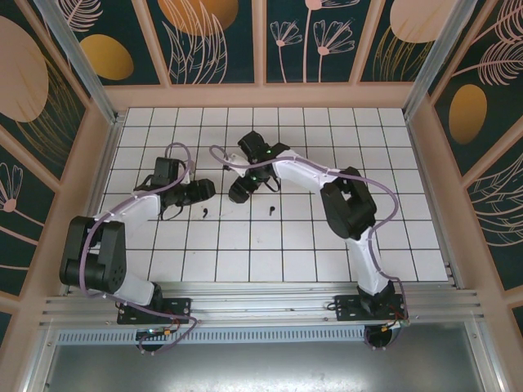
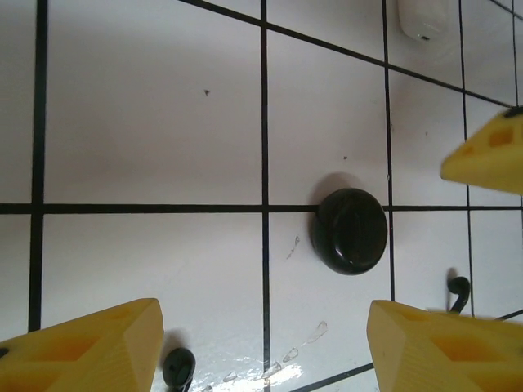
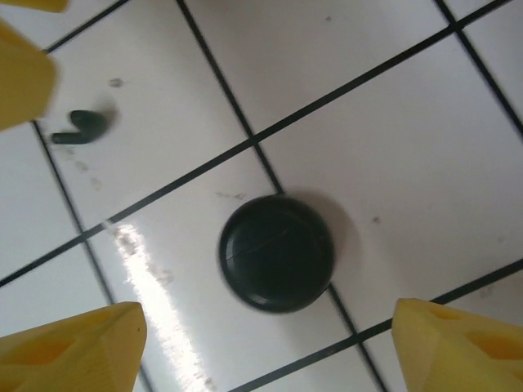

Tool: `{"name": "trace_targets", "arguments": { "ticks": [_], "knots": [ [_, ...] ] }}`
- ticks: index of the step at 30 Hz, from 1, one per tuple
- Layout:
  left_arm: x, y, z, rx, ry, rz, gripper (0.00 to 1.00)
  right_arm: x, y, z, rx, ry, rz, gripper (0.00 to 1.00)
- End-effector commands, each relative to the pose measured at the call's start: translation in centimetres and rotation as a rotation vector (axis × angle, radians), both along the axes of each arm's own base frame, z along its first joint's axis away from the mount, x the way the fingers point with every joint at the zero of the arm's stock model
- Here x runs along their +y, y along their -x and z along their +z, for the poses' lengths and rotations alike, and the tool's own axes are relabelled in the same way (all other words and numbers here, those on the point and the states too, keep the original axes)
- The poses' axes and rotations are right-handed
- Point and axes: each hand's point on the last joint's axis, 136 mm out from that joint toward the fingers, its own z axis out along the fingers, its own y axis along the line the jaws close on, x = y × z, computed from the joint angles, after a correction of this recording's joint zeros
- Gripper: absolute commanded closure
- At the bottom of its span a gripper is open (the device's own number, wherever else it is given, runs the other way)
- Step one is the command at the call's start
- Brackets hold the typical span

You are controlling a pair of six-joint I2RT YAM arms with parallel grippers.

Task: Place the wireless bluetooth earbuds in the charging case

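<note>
The round black charging case [image 3: 276, 253] lies with its lid shut on the white tiled floor, straddling a grout line. My right gripper [image 3: 268, 314] hovers over it, open, yellow fingers [image 3: 73, 347] wide apart with nothing between them. My left gripper [image 2: 263, 314] is also open and empty, with the same black case [image 2: 351, 231] just ahead of it. One black comma-shaped earbud [image 2: 178, 367] lies by its left finger and another [image 2: 458, 292] by its right finger. From above, the two earbuds [image 1: 204, 212] [image 1: 270, 211] lie on the tiles just nearer than the left gripper [image 1: 204, 191] and right gripper [image 1: 242, 191].
A rounded white part of the right arm sits farther out above the tiles. A yellow finger of the right gripper [image 2: 486, 151] pokes into the left wrist view. Wooden walls [image 1: 261, 95] fence in the tiled floor. The two grippers are close together.
</note>
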Motion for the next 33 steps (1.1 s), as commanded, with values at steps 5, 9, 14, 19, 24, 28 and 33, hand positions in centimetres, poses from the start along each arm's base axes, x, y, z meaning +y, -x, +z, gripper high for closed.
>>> {"name": "trace_targets", "arguments": {
  "ticks": [5,9,14,19,24,28,33],
  "knots": [
    [0.9,-0.9,1.7,-0.052,0.095,0.057,0.34,-0.2,-0.2,-2.3,-0.024,0.123,0.114,0.19],
    [1.3,-1.1,1.4,-0.050,0.092,0.063,0.34,0.5,0.1,-2.8,-0.018,0.125,0.128,0.19],
    [1.4,-1.2,0.8,-0.040,0.095,0.065,0.34,1.2,0.3,-3.6,0.002,0.136,0.137,0.19],
    [1.5,-1.3,0.6,-0.038,0.088,0.062,0.34,1.6,0.5,-4.9,0.038,0.149,0.138,0.21],
    [1.6,-1.3,0.6,-0.041,0.080,0.060,0.34,1.5,0.5,-5.6,0.068,0.167,0.119,0.30],
    [1.7,-1.2,0.7,-0.043,0.078,0.059,0.34,1.3,0.4,-5.4,0.074,0.180,0.091,0.44],
    [1.8,-1.2,1.2,-0.056,0.072,0.063,0.34,1.1,-0.1,-3.9,0.105,0.146,0.018,0.55]
  ]
}}
